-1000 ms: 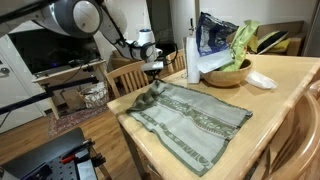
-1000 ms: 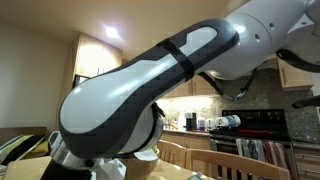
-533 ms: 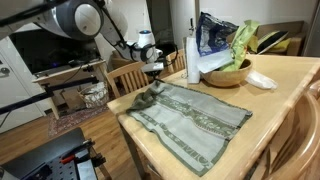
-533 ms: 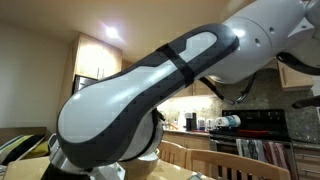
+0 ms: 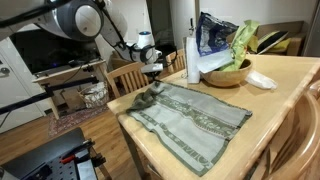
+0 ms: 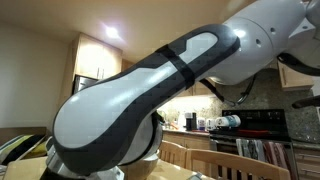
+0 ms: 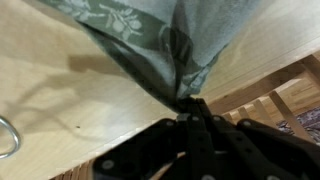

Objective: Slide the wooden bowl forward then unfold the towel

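Observation:
The towel (image 5: 190,115), grey-green with paler patterned stripes, lies mostly spread over the near end of the wooden table (image 5: 290,100). Its far-left corner is bunched and lifted. My gripper (image 5: 151,84) is shut on that corner. In the wrist view the cloth (image 7: 150,30) narrows into a pinched fold where the dark fingers (image 7: 190,108) meet. The wooden bowl (image 5: 232,73) stands beyond the towel, further along the table, holding a blue bag and a green bag. In an exterior view the arm's white and grey casing (image 6: 150,100) fills the picture and hides the table.
A tall white paper towel roll (image 5: 192,58) stands next to the bowl, and a small white plastic bag (image 5: 262,80) lies to its right. A wooden chair (image 5: 125,75) stands at the table's edge under the gripper; its slats (image 7: 285,100) show in the wrist view.

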Robot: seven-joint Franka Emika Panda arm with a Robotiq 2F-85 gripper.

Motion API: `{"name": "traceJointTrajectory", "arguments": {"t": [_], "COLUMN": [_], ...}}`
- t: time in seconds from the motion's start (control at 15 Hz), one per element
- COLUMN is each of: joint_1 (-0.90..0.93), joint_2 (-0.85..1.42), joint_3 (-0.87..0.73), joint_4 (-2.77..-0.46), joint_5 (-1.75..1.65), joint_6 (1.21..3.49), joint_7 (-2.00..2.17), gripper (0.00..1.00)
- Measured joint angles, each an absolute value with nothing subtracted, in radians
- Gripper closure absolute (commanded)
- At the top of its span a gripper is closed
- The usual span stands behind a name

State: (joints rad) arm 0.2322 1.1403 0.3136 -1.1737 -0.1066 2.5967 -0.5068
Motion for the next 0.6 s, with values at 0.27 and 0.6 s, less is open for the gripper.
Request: {"name": "traceJointTrajectory", "arguments": {"t": [0.27, 0.6], "joint_1": [0.240, 0.249], "joint_2": [1.148, 1.168], "joint_3": [0.314, 0.295], "joint_4": [-1.165, -1.145], "joint_5": [-0.107, -0.107], "joint_6": [2.601, 2.612], "joint_7": [-0.507, -0.500], "gripper": [0.99, 0.58]}}
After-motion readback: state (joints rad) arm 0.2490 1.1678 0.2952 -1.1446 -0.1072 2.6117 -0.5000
